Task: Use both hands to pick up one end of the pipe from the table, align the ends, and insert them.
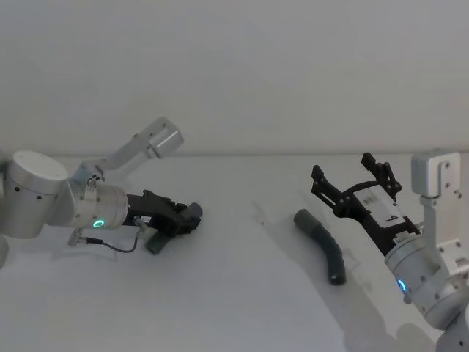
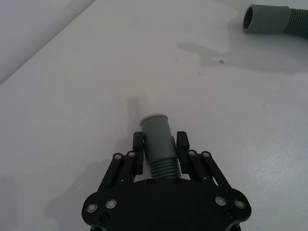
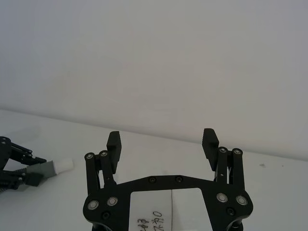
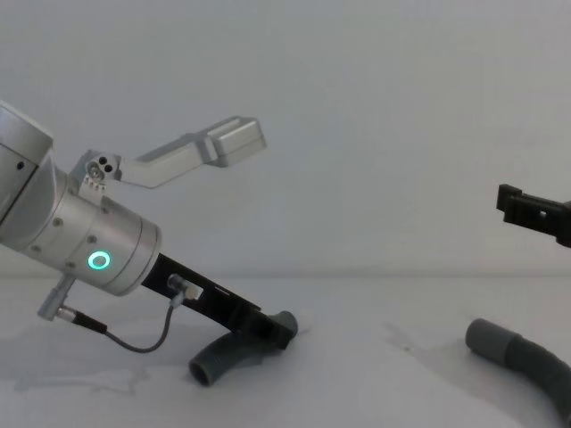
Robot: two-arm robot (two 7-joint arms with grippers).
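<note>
The short pipe piece (image 1: 163, 236) lies at the table's (image 1: 242, 293) left, and my left gripper (image 1: 187, 217) is shut on its grey cuff. In the left wrist view the jaws of the left gripper (image 2: 160, 143) press both sides of the cuff (image 2: 158, 137). From the chest view the short piece (image 4: 225, 355) slopes up from the table into the left gripper (image 4: 275, 331). Its white tip (image 3: 63, 165) shows in the right wrist view. The longer pipe piece (image 1: 324, 244) lies free at the right, its socket end (image 2: 263, 19) facing left. Above and to its right, my right gripper (image 1: 356, 174) hangs open and empty.
A grey wall rises behind the table's far edge (image 1: 242, 155). Bare white tabletop lies between the two pipe pieces and in front of them. A thin cable (image 1: 121, 248) loops beneath the left wrist.
</note>
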